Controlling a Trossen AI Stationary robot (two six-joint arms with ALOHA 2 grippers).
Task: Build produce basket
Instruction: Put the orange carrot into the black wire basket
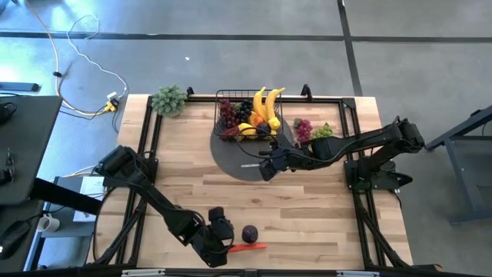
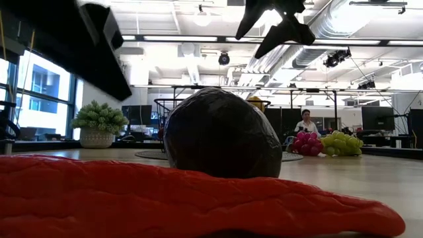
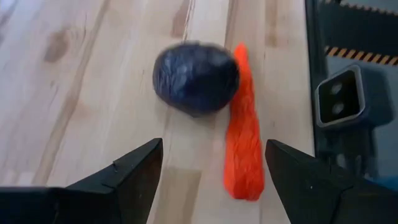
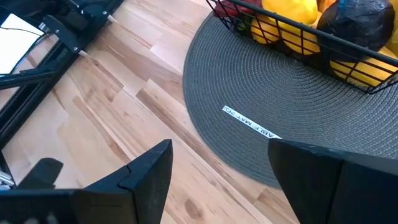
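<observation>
High view, worktop (image 1: 307, 208): pale wooden slats in a black frame; everything below sits on it.
Grey mat (image 1: 238, 158): round woven disc at the far middle of the worktop, with a white label strip on it; the basket stands on its far part.
Basket (image 1: 231, 115): black wire mesh, already loaded with bananas (image 1: 265, 101), dark red grapes (image 1: 228, 114), lemons and a dark plum at its near right corner.
My right hand (image 1: 265, 168): over the near edge of the grey mat, just in front of the basket, fingers spread, nothing between them.
My left hand (image 1: 221, 235): low at the near edge of the worktop, fingers apart and empty, pointing at the loose plum and chilli close ahead.
Leafy bunch (image 1: 169, 100): pale green, at the far left corner.
Loose grapes (image 1: 304, 127): a pink-red bunch with a green bunch (image 1: 323, 131) beside it, right of the basket.
Chilli (image 1: 247, 247): red, lying flat along the near edge.
Loose plum (image 1: 250, 233): dark, round, touching the chilli's far side.
</observation>
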